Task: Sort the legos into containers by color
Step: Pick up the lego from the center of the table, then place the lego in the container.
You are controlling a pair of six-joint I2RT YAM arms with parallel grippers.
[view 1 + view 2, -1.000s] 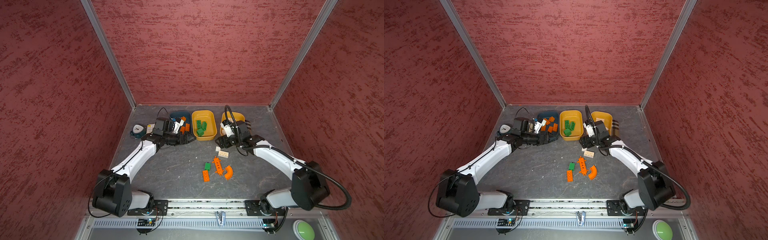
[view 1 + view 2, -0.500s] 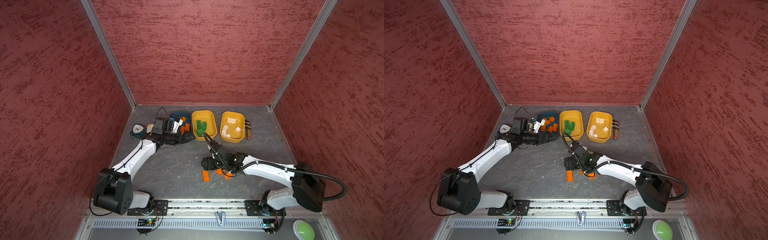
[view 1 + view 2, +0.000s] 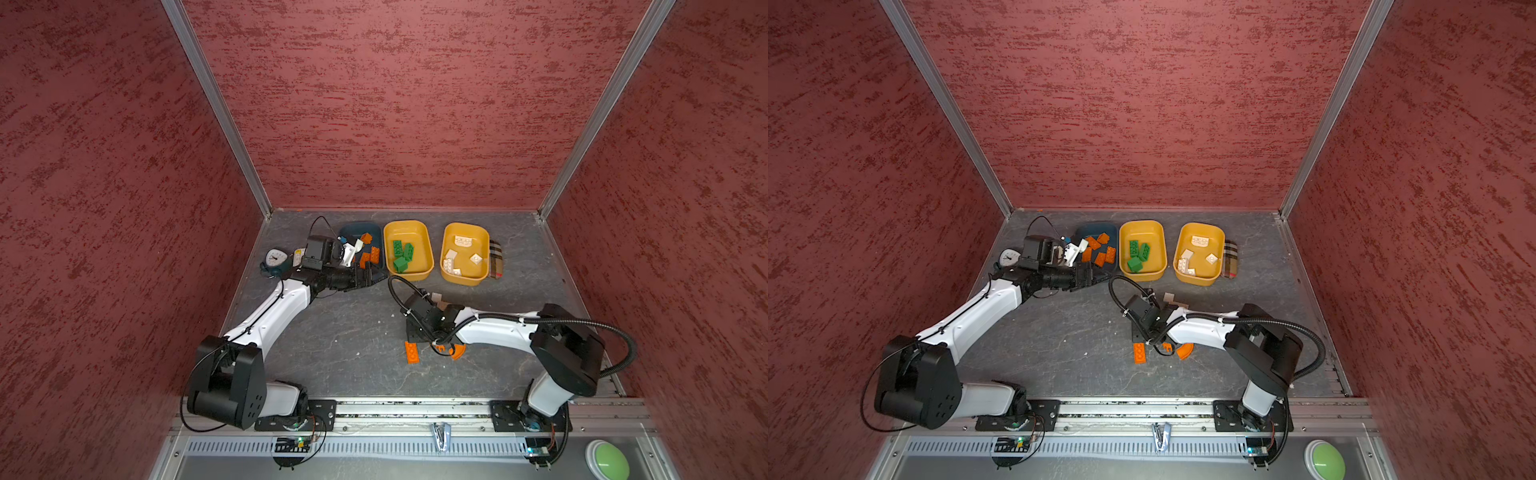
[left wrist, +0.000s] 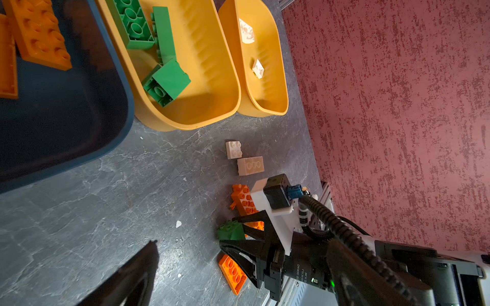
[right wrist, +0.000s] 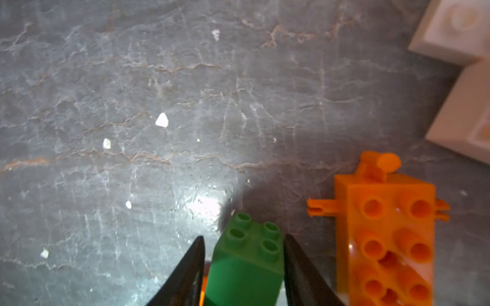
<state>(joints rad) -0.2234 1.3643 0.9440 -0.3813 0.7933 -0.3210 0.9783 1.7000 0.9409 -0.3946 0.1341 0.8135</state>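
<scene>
My right gripper [image 5: 244, 236] is low over the loose legos at the front middle of the table and is shut on a green lego [image 5: 249, 254]; the left wrist view shows that brick [image 4: 230, 231] between its fingers. Beside it lie a long orange piece [image 5: 384, 233], a flat orange brick [image 3: 412, 352] and an orange arc [image 3: 457, 351]. Two cream bricks [image 4: 233, 149] [image 4: 250, 166] lie nearer the containers. The teal tub [image 3: 353, 230] holds orange legos, the middle yellow tub [image 3: 408, 226] green ones, the right yellow tub [image 3: 464, 227] cream ones. My left gripper [image 3: 368, 276] hangs open at the teal tub's front edge, holding nothing.
A teal clock [image 3: 275, 259] stands left of the teal tub, behind my left wrist. A plaid item [image 3: 495, 259] lies against the right yellow tub. Red walls close in three sides. A metal rail [image 3: 415, 409] and a green button [image 3: 606, 459] sit at the front.
My right arm swung from the right yellow tub down to the loose legos at the front, and its jaws closed round the green lego. The left arm stayed put.
</scene>
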